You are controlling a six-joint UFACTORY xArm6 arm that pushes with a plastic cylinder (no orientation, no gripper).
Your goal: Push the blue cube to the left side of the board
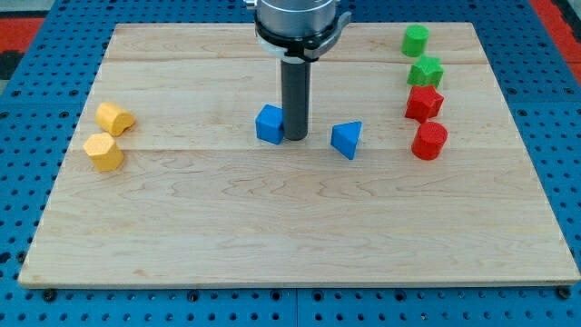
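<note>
The blue cube (269,124) sits near the middle of the wooden board (272,227), a little toward the view's top. My tip (295,137) stands right against the cube's right side, touching or nearly touching it. A blue triangular block (347,139) lies a short way to the right of my tip, apart from it.
Two yellow blocks (114,118) (104,152) lie near the board's left edge. At the right, a column holds two green blocks (416,40) (425,71) above two red blocks (423,102) (429,141). A blue perforated table surrounds the board.
</note>
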